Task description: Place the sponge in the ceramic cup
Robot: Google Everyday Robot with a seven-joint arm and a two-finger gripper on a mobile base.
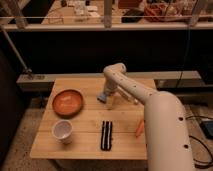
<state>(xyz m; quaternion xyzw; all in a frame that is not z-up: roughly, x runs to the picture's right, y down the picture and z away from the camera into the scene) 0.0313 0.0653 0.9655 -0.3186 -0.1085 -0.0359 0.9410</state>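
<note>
The light-blue sponge [102, 96] lies flat near the middle of the wooden table [85, 147], just right of the orange-red bowl. My gripper [108, 93] points down at the end of the white arm, right at the sponge's right edge and partly covering it. I cannot tell whether it is touching the sponge. The white ceramic cup [62, 130] stands upright near the table's front left corner, well apart from the gripper, and its pale inside looks empty.
An orange-red bowl [67, 102] sits at the left. A black-and-white striped bar [106, 135] lies near the front edge, and an orange carrot-like object [139, 128] lies beside the arm. A pale, long thing lies under the arm. A dark railing runs behind the table.
</note>
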